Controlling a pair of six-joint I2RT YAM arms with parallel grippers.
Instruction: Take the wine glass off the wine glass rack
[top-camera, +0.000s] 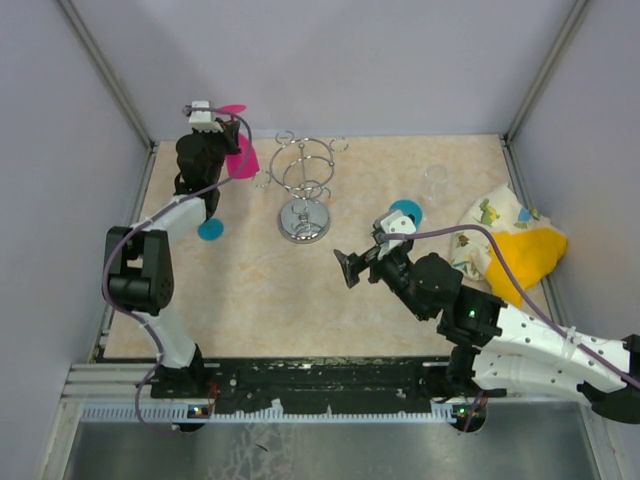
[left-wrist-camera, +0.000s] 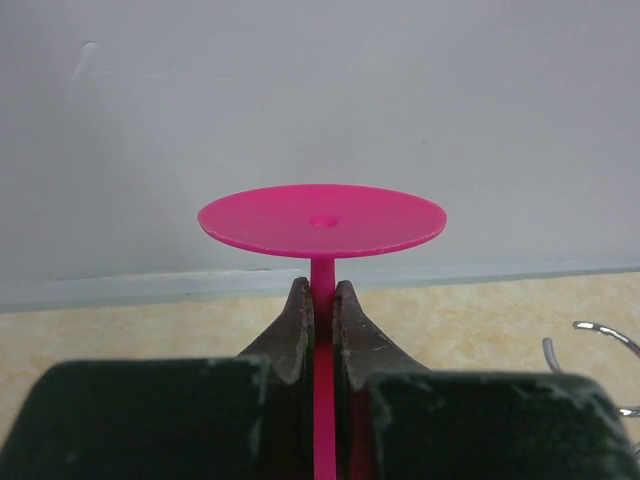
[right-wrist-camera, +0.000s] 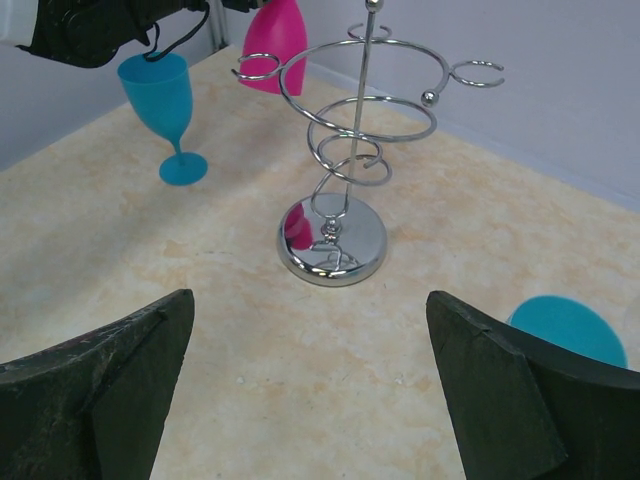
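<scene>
- The left gripper (left-wrist-camera: 320, 292) is clamped on the stem of the pink wine glass (left-wrist-camera: 322, 220), which is held foot-up.
- The glass hangs just beside the wine glass rack (top-camera: 303, 190), at its 9 o'clock in the top view.
- The right gripper (right-wrist-camera: 310, 340) is spread wide at the rack's 4 o'clock, holding nothing.
- A blue glass (right-wrist-camera: 165, 95) stands on the table (top-camera: 240, 290).

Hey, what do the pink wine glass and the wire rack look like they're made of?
The pink wine glass is probably plastic: opaque, evenly coloured, soft sheen, a small dimple at the foot's centre. The wine glass rack looks like metal wire, likely chrome-plated: its round base mirrors the pink glass.
</scene>
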